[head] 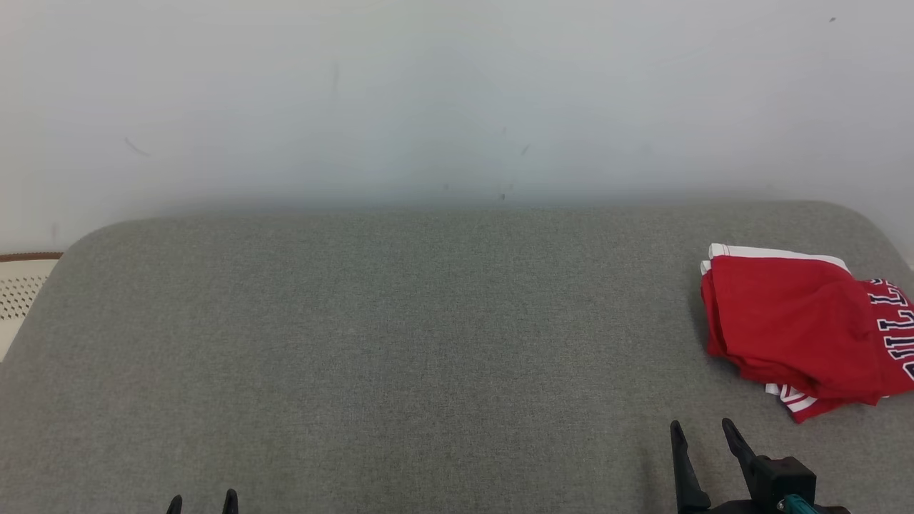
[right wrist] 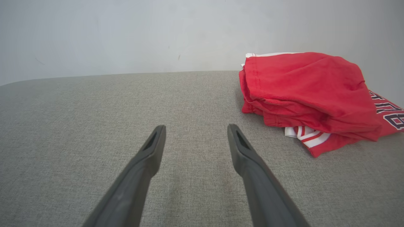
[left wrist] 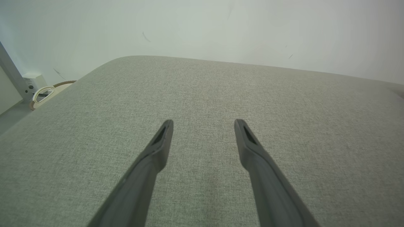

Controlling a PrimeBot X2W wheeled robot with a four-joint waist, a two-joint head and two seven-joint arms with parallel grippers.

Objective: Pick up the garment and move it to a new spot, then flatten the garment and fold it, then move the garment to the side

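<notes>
Surface: counter (head: 400,343) covered in grey woven fabric, far corners rounded, cloth smooth and flat.
Room: pale, plain wall (head: 428,93) directly behind the counter, marked with a few small dark scuffs.
Left side of room: cream perforated basket (head: 18,289) with a brown rim, beside the counter's left edge; small white wall box (left wrist: 31,80) near it in the left wrist view.
Garment: red garment (head: 792,328) lying in a folded, slightly rumpled stack at the counter's far right, partly cut off by the head view's edge; white trim along the far edge, red-and-white striped trim poking out at the near corner.
Writing: dark block lettering (head: 896,335) with white outline on the garment's right part; cut by the picture edge and creased, not readable with certainty. No brand label legible.
Left gripper (head: 202,497): at the lower left, fingers spread apart, holding nothing, just above bare fabric.
Right gripper (head: 701,422): at the lower right, fingers spread apart, holding nothing, near the garment's front left corner but apart from it.
</notes>
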